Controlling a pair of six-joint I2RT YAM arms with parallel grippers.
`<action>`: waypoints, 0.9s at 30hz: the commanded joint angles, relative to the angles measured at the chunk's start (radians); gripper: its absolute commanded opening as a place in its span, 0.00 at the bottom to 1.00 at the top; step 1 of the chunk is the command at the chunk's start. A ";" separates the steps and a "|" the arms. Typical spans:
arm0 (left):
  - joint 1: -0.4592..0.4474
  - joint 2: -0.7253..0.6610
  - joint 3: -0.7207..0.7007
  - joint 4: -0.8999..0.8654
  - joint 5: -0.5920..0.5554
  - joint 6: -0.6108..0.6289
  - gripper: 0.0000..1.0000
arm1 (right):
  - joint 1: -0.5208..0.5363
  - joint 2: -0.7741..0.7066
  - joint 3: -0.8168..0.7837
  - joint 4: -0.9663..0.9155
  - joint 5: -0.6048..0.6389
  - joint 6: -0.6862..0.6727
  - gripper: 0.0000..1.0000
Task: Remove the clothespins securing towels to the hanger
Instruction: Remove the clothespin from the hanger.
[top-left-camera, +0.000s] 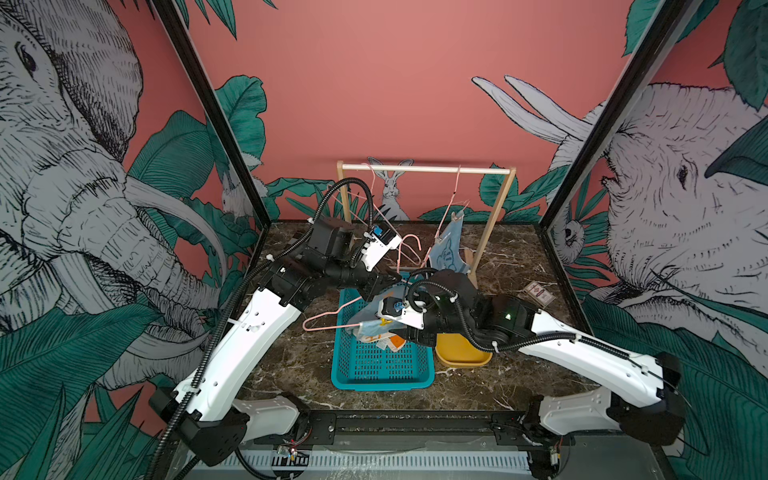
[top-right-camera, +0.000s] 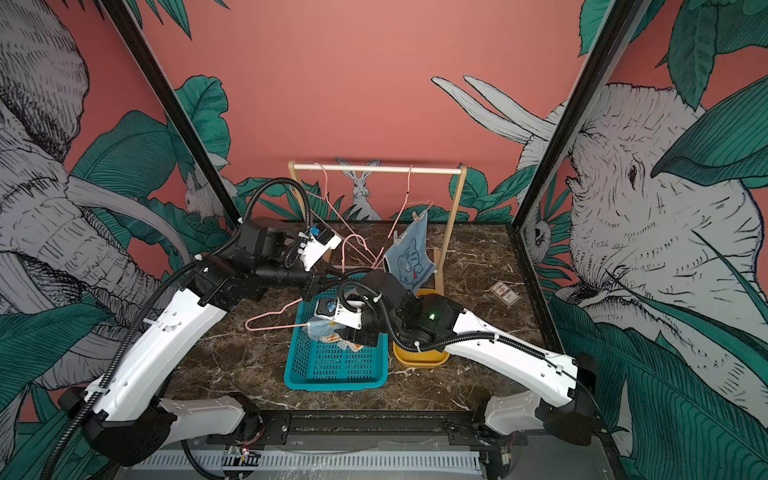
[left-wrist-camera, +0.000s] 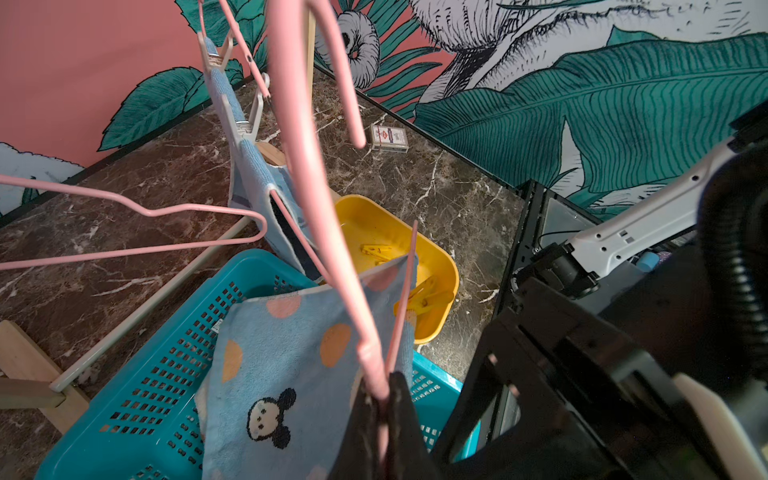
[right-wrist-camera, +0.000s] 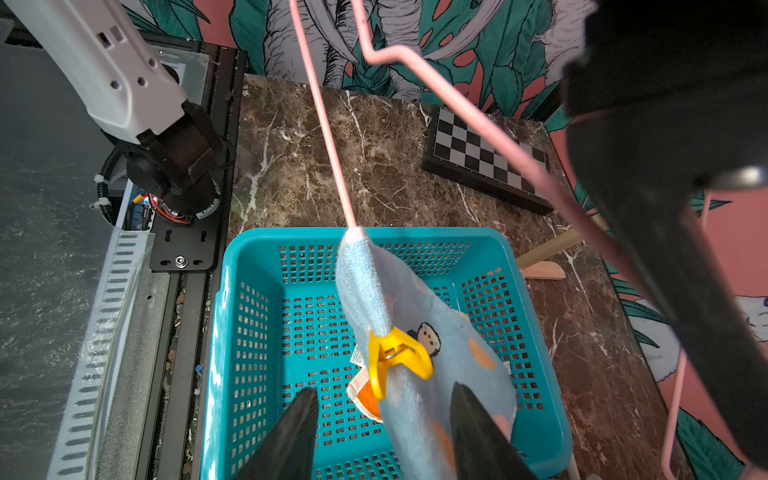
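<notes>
One yellow clothespin (right-wrist-camera: 397, 357) matters to me here. It bites across the rolled edge of a light blue towel (right-wrist-camera: 365, 291) and pins it to the bottom wire of a pink hanger (right-wrist-camera: 326, 124). The towel has orange and pink spots and a small mouse-head figure. It droops over the teal basket (right-wrist-camera: 291, 236), where a white-and-orange cloth (right-wrist-camera: 363, 395) shows just under the peg.

My right gripper (right-wrist-camera: 383, 390) stands about half open. Its fingers are on either side of the towel, just short of the peg, and grip nothing. My left gripper (left-wrist-camera: 382, 386) is clamped tight on the same hanger and holds it tilted above the basket.

A second blue towel (top-right-camera: 409, 257) hangs at the wooden rack (top-left-camera: 426, 168), fixed by pale clothespins (left-wrist-camera: 245, 124). Loose yellow clothespins (left-wrist-camera: 376, 251) lie in the yellow tray (left-wrist-camera: 365, 216), which touches the basket's right side.

Room is tight. The hanger's wires cross in front of the right wrist, and the basket walls rise beneath its fingers. The rack's foot sits just behind the basket, and a chessboard (right-wrist-camera: 486, 162) lies on its left. In a top view, bare marble table (top-left-camera: 291, 365) shows to the left of the basket and in front of it.
</notes>
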 joint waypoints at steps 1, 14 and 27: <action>0.005 -0.004 0.026 -0.012 0.045 0.016 0.00 | 0.006 0.015 0.034 -0.015 0.006 -0.033 0.52; 0.006 -0.003 0.032 -0.018 0.051 0.019 0.00 | 0.005 0.065 0.066 -0.038 -0.011 -0.056 0.49; 0.006 -0.005 0.036 -0.021 0.047 0.022 0.00 | 0.005 0.074 0.071 -0.032 -0.031 -0.054 0.33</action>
